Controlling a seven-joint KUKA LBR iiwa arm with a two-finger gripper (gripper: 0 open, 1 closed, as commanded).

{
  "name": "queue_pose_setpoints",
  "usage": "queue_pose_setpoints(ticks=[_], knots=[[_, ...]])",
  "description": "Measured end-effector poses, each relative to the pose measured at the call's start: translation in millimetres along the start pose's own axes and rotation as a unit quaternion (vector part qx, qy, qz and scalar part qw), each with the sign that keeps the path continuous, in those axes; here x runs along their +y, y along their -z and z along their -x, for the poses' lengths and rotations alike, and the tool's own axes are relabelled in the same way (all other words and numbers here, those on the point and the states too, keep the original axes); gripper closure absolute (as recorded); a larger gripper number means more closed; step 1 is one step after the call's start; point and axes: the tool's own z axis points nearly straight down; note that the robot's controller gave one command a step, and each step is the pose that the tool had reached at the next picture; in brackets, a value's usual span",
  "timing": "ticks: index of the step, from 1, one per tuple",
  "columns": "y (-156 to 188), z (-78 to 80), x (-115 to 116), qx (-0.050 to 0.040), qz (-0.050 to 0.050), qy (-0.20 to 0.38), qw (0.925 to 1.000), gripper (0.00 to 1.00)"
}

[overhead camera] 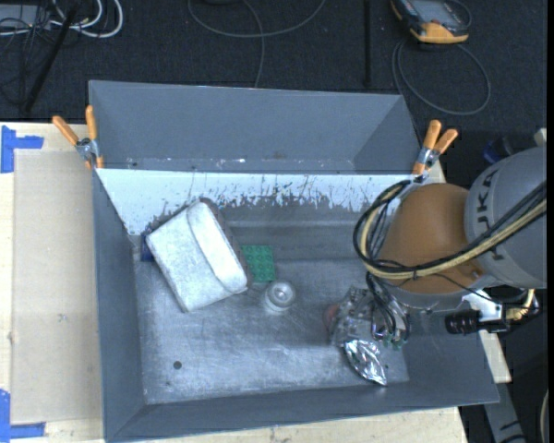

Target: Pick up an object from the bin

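The robot's gripper (374,329) hung low in the near-right corner of the grey metal bin (258,383), just above a crumpled silver foil wrapper (369,364); whether it was spread or closed could not be told.

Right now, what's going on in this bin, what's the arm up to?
The robot arm reaches in from the right, and its gripper sits low at the bin's right side, just above a crumpled silvery foil piece. Whether it has hold of anything can't be told. A white padded block, a small green thing and a clear round cap lie further left.
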Motion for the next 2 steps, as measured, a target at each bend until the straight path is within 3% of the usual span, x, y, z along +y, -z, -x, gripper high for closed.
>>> queue_pose_setpoints(ticks=[1,2], knots=[[-20.0,36.0,28.7,0.0030,0.002,-0.021,0.9998,1.00],[-20.7,35.8,28.4,0.0004,0.003,-0.022,0.9998,0.00]])
